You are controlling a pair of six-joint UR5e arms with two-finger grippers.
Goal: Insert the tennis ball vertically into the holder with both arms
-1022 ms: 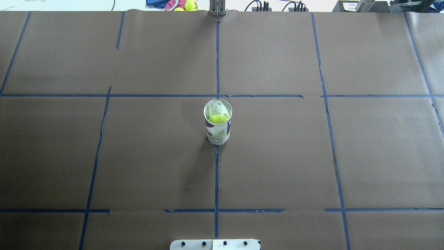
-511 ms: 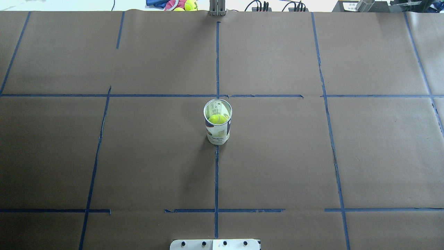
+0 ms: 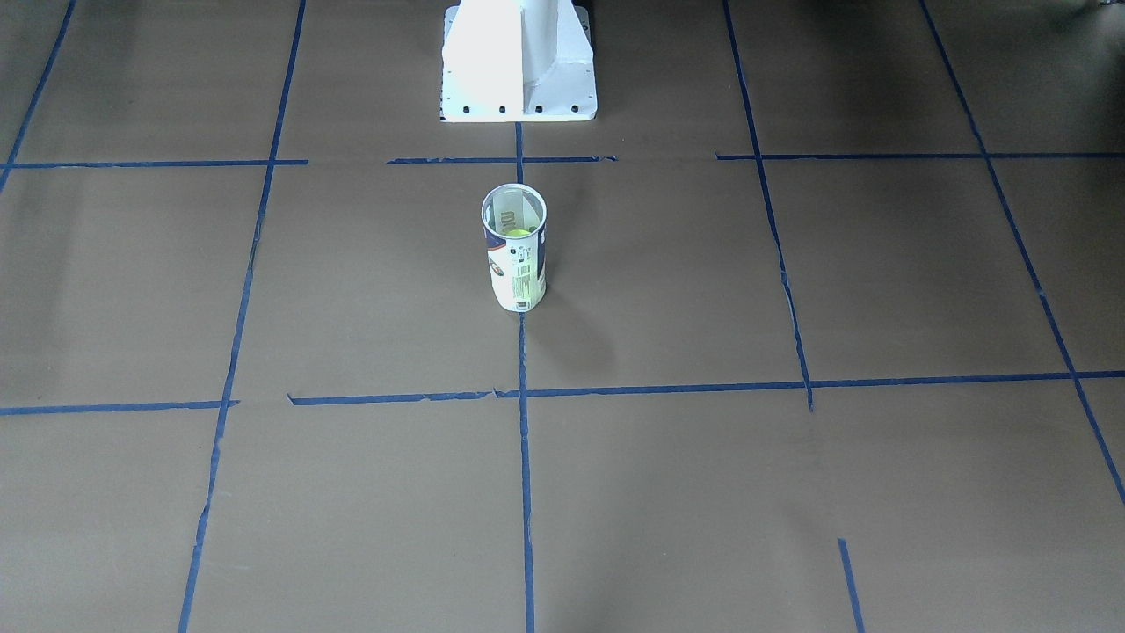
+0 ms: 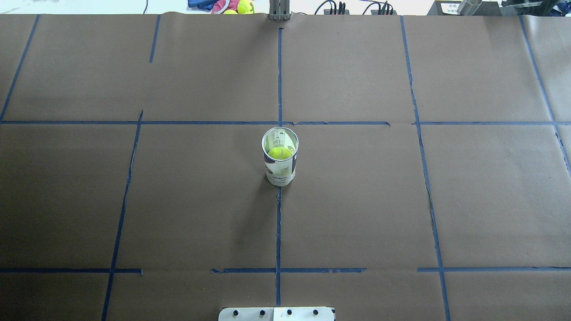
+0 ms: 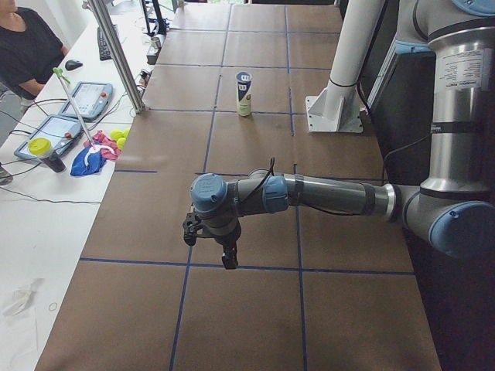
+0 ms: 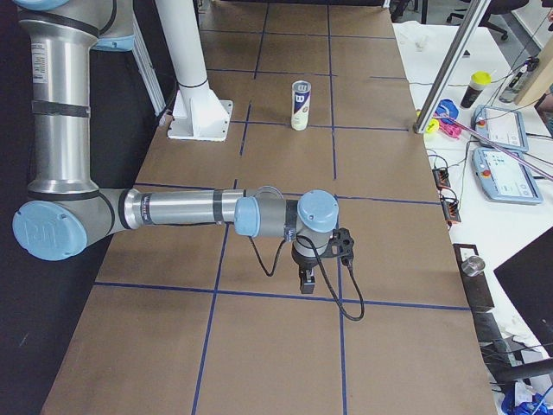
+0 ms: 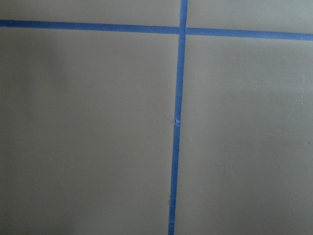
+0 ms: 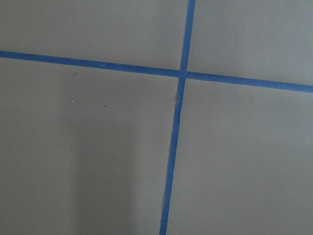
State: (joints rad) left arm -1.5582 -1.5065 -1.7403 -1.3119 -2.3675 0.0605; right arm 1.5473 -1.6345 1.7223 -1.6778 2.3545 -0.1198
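The holder (image 4: 280,171) stands upright at the table's middle, open end up. The tennis ball (image 4: 279,153) sits inside it, below the rim. The holder also shows in the front view (image 3: 516,268) with a sliver of the ball (image 3: 521,232), and in both side views (image 5: 244,93) (image 6: 301,105). My left gripper (image 5: 225,253) hangs over the table's left end, far from the holder. My right gripper (image 6: 307,282) hangs over the right end. Neither touches anything; I cannot tell whether they are open. The wrist views show only brown paper and blue tape.
The white pedestal base (image 3: 518,70) stands behind the holder at the robot's side. Spare tennis balls and cloth (image 4: 236,6) lie beyond the far edge. An operator (image 5: 23,46) sits at a side desk with tablets (image 5: 58,131). A metal post (image 5: 116,54) stands at the table edge.
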